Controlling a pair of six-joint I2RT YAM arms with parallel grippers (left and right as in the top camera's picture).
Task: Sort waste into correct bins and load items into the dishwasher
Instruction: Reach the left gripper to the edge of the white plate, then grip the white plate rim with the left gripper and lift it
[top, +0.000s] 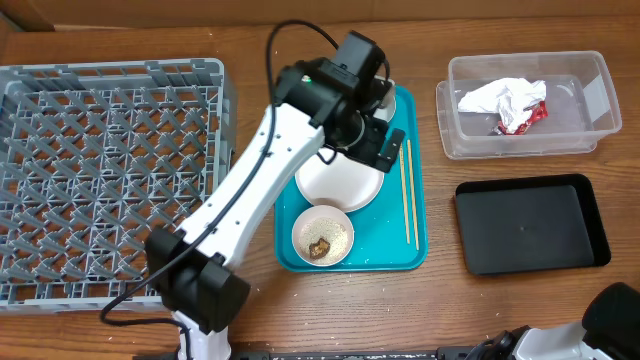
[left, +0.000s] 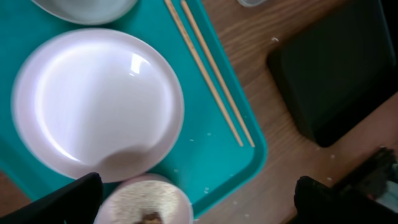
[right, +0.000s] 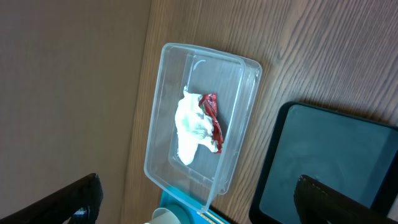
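Overhead, the left gripper (top: 388, 145) hangs above the teal tray (top: 400, 255) in the middle of the table, over the far rim of the pale pink-white plate (top: 340, 185); the left wrist view shows its two dark fingers (left: 59, 202) spread wide apart with nothing between them, the plate lying directly below. A pair of wooden chopsticks (top: 408, 195) lies side by side along the tray's right side, apart from the plate; toward the near edge of the tray sits a small whitish bowl (top: 322, 237), touching or just beside the plate, with rice grains (top: 338, 230) clinging inside it and a brown food scrap (top: 320, 247) at its bottom. The grey dish rack (top: 110, 170) fills the left side of the table, nothing standing on its pegs. At the far right corner stands the clear plastic tub (top: 590, 105), holding the crumpled white paper (top: 500, 97) and the red wrapper (top: 528, 118) against it; the black tray (top: 530, 225) lies just nearer along the right edge, bare. The right gripper (right: 198, 180) looks down on the tub from above, its fingers (right: 68, 202) likewise wide apart and holding nothing.
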